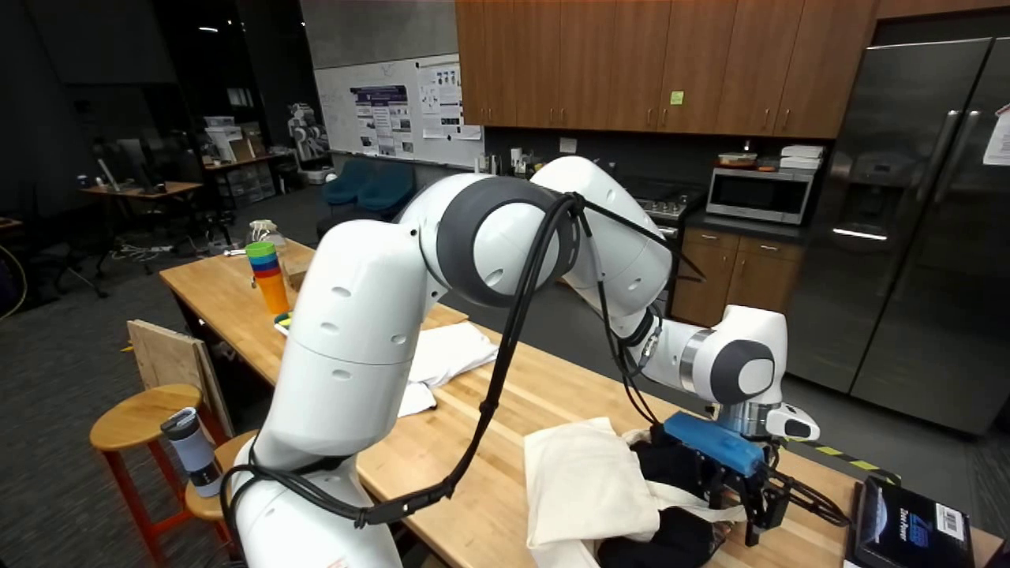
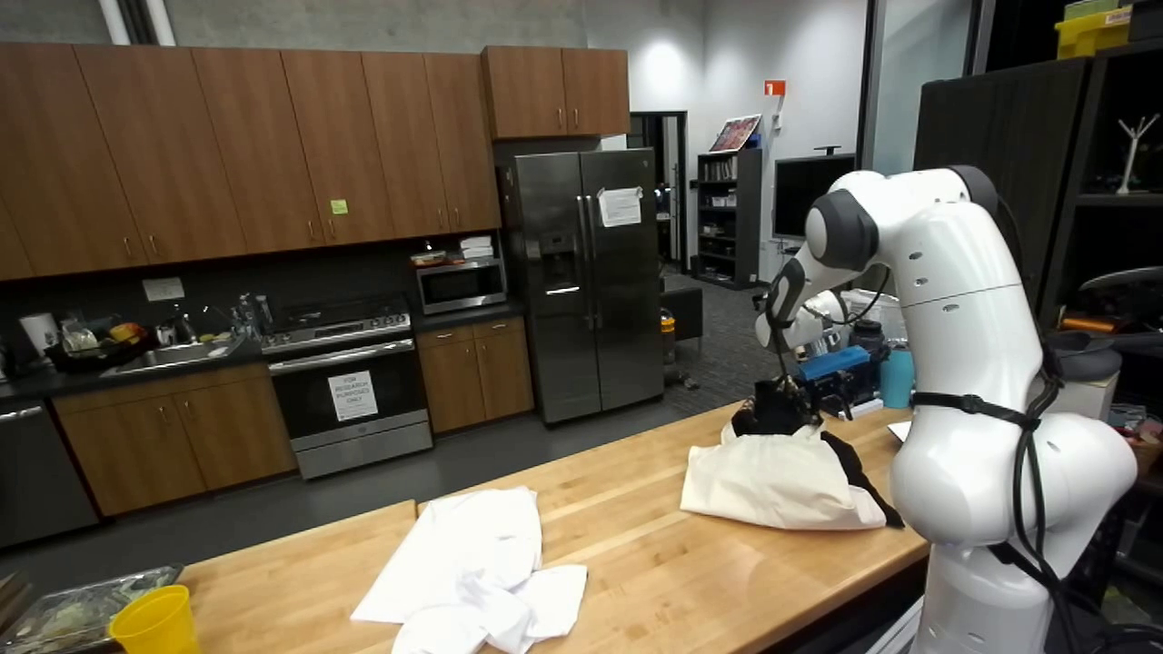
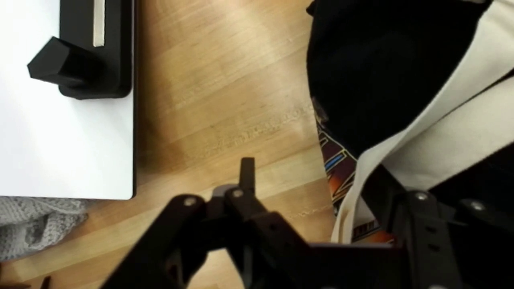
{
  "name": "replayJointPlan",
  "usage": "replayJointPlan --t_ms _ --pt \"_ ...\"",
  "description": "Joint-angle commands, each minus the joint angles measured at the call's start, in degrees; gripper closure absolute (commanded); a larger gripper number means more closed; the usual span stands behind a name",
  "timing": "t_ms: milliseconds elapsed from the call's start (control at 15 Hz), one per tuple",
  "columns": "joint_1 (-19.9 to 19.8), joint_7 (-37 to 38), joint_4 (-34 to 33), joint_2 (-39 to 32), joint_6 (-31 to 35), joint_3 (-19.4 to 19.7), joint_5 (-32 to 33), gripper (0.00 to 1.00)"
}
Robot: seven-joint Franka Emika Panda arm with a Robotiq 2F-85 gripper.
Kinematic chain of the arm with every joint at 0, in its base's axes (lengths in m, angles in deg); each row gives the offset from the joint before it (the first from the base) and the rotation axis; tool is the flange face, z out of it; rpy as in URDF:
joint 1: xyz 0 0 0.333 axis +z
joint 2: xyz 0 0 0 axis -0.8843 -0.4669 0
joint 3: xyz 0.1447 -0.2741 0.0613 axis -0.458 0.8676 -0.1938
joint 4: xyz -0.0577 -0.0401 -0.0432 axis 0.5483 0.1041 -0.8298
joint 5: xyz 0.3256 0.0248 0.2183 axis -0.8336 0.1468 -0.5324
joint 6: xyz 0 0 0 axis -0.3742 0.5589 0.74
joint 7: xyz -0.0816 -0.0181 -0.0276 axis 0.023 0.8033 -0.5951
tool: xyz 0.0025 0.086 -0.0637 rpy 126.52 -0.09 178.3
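Cream cloth forms the strap (image 3: 443, 100) nearest your end effector (image 3: 317, 176), whose fingers (image 3: 247, 176) stand apart, clamped on nothing. One finger overlaps the strap in your wrist view; whether they touch, you cannot tell. The strap runs out from a cream bag (image 1: 588, 489), which lies crumpled on the tabletop (image 2: 650, 563) against a black cloth (image 3: 373, 68) with a printed edge in maroon, orange and blue. Opposite the strap, your wrist view shows a white panel (image 3: 68, 156) bearing a black fitting (image 3: 114, 64), with grey knit fabric (image 3: 44, 224) beside it.

Just past the end effector, in an exterior view, sits a dark box (image 1: 899, 498); you can read "Power" on its face, though the word before it is unclear, and its white sticker (image 1: 950, 521) carries a code too small to make out.

Farther along the tabletop you have a rumpled white cloth (image 2: 491, 563), seen in both exterior views, and beyond it a stack of coloured cups (image 1: 271, 292). Across the room, the paper notice (image 2: 352, 396) on your oven (image 2: 304, 400) reads "FOR RESEARCH", its lower lines blurred. A sheet (image 2: 621, 207) on the refrigerator (image 2: 563, 354) and the posters (image 1: 384, 118) on the whiteboard (image 1: 339, 102) hold print too small for you to read, and a green note (image 2: 339, 207) is stuck to the wooden cabinets (image 2: 245, 154).
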Motion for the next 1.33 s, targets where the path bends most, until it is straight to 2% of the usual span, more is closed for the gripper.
replayJointPlan --t_ms 0,333,733,867,1267 --pt "-0.6 -0.3 0.2 0.6 0.5 0.6 0.5 0.64" --pt "-1.1 0.0 -0.6 0.3 -0.5 0.7 -0.5 0.99" --pt "-1.8 1.1 -2.5 1.3 -1.9 0.8 -2.8 0.99" --pt "-1.6 1.4 -3.9 3.2 -0.5 1.1 -2.7 0.99" --pt "-0.3 0.7 -8.1 13.7 6.4 1.3 0.1 0.99"
